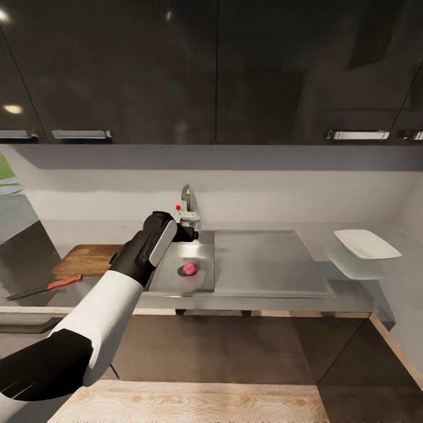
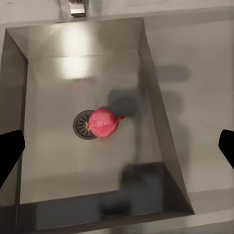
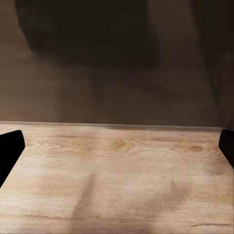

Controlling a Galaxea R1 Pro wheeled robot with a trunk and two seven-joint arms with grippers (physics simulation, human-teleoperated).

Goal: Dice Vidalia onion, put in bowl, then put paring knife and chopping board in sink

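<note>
The pinkish-red Vidalia onion (image 1: 190,268) lies on the drain of the steel sink (image 1: 202,252). My left gripper (image 2: 118,148) hangs above the basin, open, with the onion (image 2: 103,123) below and between its fingertips (image 2: 9,152) and apart from them. The brown chopping board (image 1: 88,258) lies on the countertop (image 1: 352,288) left of the sink. In front of the board is the paring knife (image 1: 50,286) with its orange-red handle. The white bowl (image 1: 367,244) stands at the far right. My right gripper (image 3: 118,148) is open over the wood floor.
A faucet (image 1: 187,208) rises at the sink's back edge, close beside my left wrist. A flat steel draining area (image 1: 264,261) lies right of the basin. Glossy black upper cabinets (image 1: 211,70) hang overhead. Dark cabinet fronts (image 1: 235,346) stand below the worktop.
</note>
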